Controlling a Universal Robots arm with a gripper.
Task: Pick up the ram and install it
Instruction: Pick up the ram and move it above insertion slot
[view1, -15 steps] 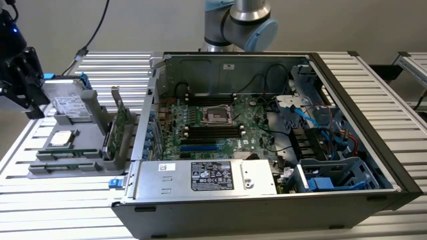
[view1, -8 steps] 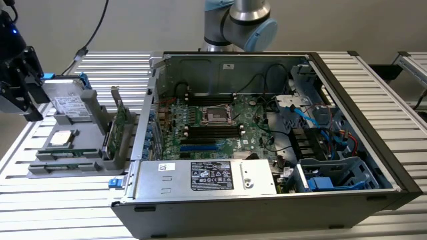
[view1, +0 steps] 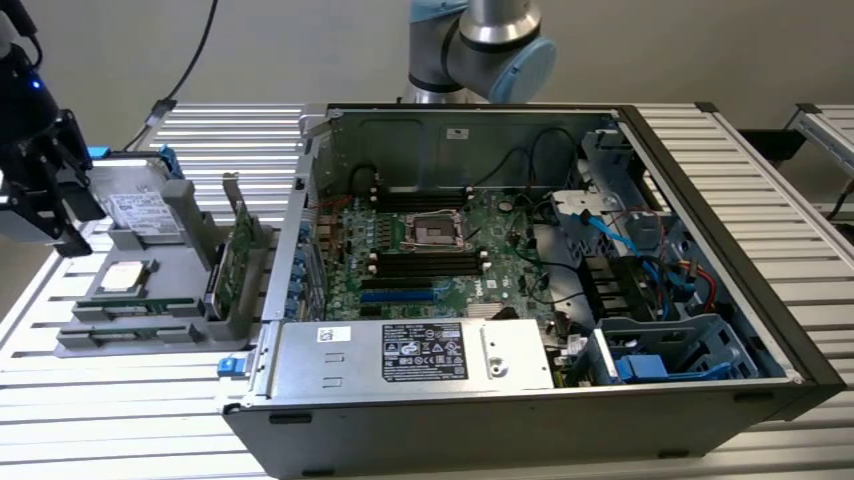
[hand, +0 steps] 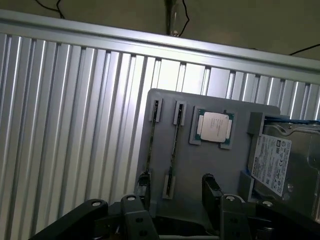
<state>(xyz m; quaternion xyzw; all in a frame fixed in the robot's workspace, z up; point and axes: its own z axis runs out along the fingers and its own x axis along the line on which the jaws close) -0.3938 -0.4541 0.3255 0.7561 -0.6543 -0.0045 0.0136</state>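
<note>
Your claw (hand: 177, 192) hangs spread wide and empty, the ram (hand: 174, 145) lying just ahead of it in the grey tray (hand: 195, 165), so it's not yet picked up or installed.

A ribbed silver aluminium table (view1: 120, 430) of long parallel slats stood before a plain pale beige wall (view1: 294, 50), bright light glinting off its grooves, a thin black cable (view1: 200, 45) hanging behind.

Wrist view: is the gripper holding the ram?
No. The gripper stands open over the gray holder, with nothing clamped between its fingers.
</note>
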